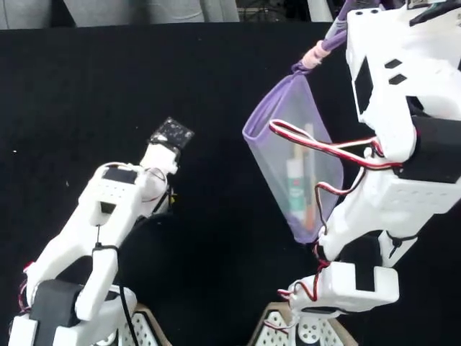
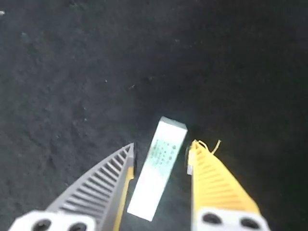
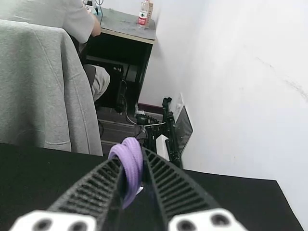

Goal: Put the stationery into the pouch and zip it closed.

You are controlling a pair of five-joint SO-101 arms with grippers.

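A translucent purple pouch point(image 1: 295, 155) hangs above the black table at the right, its mouth open toward the left, with pens and a glue stick point(image 1: 295, 189) inside. My right gripper point(image 3: 136, 169) is shut on the pouch's purple strap point(image 3: 129, 166), which shows at the top of the high view as a loop point(image 1: 328, 40). On the left, my left gripper point(image 2: 159, 156) is open low over the table. A white eraser point(image 2: 157, 168) with green print lies flat between its grey and yellow fingers, touching neither as far as I can see.
The table is covered with black cloth point(image 1: 86, 94). The right arm's red and white cables point(image 1: 324, 148) hang across the front of the pouch. Both arm bases stand at the near edge.
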